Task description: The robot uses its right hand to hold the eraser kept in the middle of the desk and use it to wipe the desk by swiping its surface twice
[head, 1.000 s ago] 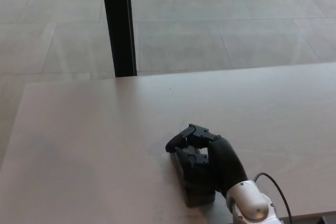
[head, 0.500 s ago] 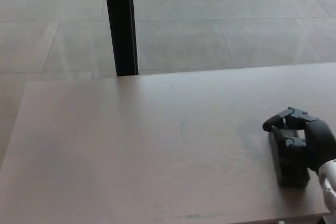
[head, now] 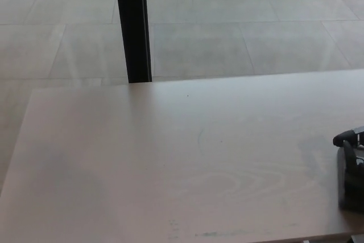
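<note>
No legible text, label, brand, number or sign on any surface in the head view. The desk (head: 170,157) carries only faint smudge marks and wood grain, none forming characters; the black part at its right edge shows no readable marking.
</note>
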